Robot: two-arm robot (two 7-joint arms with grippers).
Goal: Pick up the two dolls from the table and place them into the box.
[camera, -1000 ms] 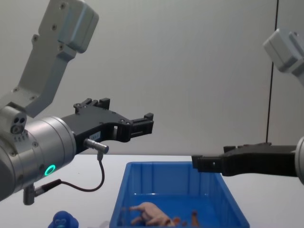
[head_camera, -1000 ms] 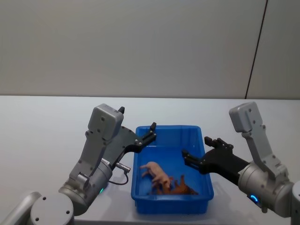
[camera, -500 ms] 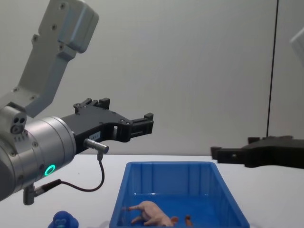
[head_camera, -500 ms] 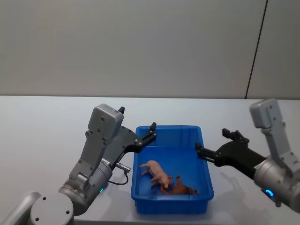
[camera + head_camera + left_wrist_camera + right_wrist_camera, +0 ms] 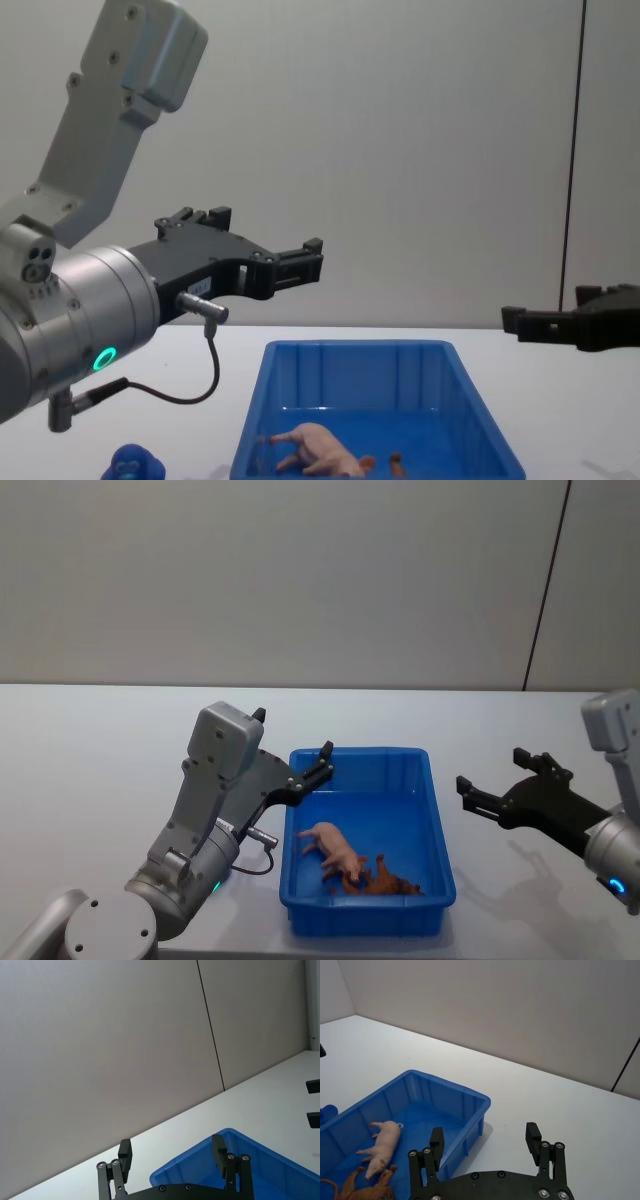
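Bright blue box [image 5: 360, 752], pale pink doll [image 5: 330, 848], brown lion doll [image 5: 388, 883], blue figure [image 5: 133, 466], white table [image 5: 100, 760].

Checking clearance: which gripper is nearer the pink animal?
Left. The left gripper hangs behind the pink animal, over the bin's left rim; the right gripper is outside the right wall.

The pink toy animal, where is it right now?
In the head view the pink animal lies inside the blue bin, just left of the brown lion, toward the robot's end.
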